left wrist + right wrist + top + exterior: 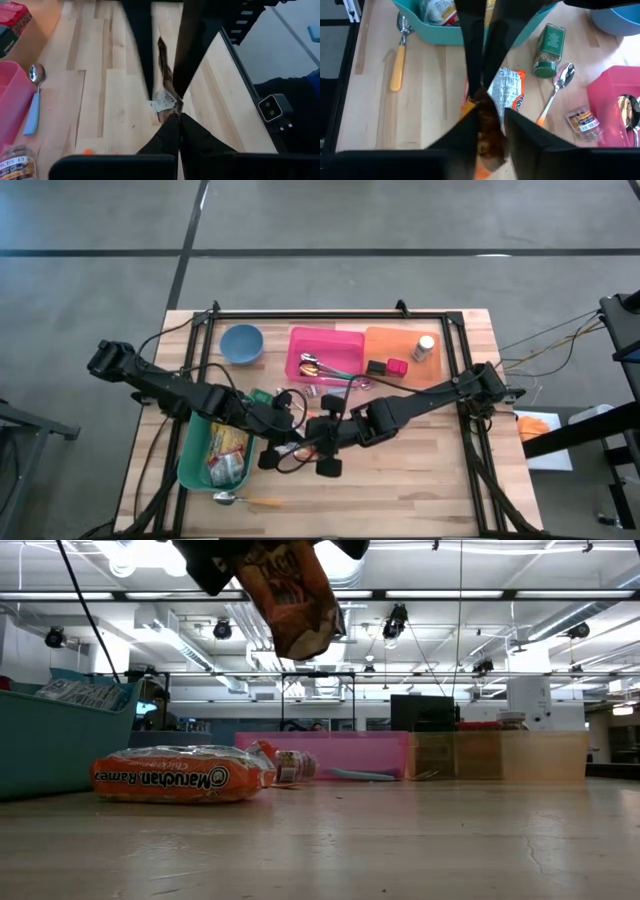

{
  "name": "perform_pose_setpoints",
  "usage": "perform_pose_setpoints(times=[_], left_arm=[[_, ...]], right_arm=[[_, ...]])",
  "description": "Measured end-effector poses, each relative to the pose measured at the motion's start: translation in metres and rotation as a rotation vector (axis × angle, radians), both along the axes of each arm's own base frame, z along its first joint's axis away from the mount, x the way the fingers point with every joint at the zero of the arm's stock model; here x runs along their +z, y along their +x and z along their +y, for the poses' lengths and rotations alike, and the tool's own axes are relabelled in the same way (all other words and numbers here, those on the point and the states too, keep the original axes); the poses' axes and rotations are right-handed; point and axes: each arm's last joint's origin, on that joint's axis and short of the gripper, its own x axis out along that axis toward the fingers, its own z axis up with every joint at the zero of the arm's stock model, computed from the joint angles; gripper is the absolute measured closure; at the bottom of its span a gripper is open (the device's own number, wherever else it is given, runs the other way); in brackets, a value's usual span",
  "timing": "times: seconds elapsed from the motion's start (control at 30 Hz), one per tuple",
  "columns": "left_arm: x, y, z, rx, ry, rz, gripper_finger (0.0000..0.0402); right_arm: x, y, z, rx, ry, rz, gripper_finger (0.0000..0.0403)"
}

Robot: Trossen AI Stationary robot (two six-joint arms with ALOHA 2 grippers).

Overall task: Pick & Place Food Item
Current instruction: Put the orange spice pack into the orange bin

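Step in hand: mid-air handover of snack packet (292, 595), lifted above desk (420, 470), just beside teal bin (195, 450). Left end effector (172, 112) clamped tight on packet's edge. Right end effector (487, 107) jaws narrowed around same packet, apparently gripping. Ramen pack (175, 778) lies on desk below packet, untouched. Next move likely calls for one end effector releasing, other carrying packet to bin without tearing.
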Motion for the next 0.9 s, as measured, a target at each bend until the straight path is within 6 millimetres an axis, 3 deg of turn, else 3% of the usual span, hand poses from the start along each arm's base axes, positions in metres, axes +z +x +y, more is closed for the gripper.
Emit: perform_pose_setpoints(times=[0.07,0.17,0.47,0.63,0.73,0.9], left_arm=[[0.000,0.000,0.000,0.002,0.000,-0.002,0.0401],[0.001,0.000,0.000,0.003,-0.002,-0.008,0.0401],[0.004,0.000,0.000,0.077,-0.097,-0.011,0.0401],[0.008,0.000,0.003,0.209,-0.127,-0.044,0.0398],[0.009,-0.001,0.005,0.264,-0.100,-0.059,0.0379],[0.012,-0.001,0.006,0.285,-0.090,-0.086,0.0315]], right_arm=[[0.000,0.000,0.000,-0.002,0.002,0.000,0.0374],[0.000,0.000,0.000,-0.035,-0.001,-0.007,0.0390],[0.000,-0.001,-0.001,-0.129,0.003,-0.029,0.0395],[0.000,-0.001,-0.001,-0.140,0.000,-0.033,0.0395],[0.000,-0.003,0.002,-0.143,0.000,-0.031,0.0395],[-0.002,-0.006,0.012,-0.111,0.021,-0.017,0.0395]])
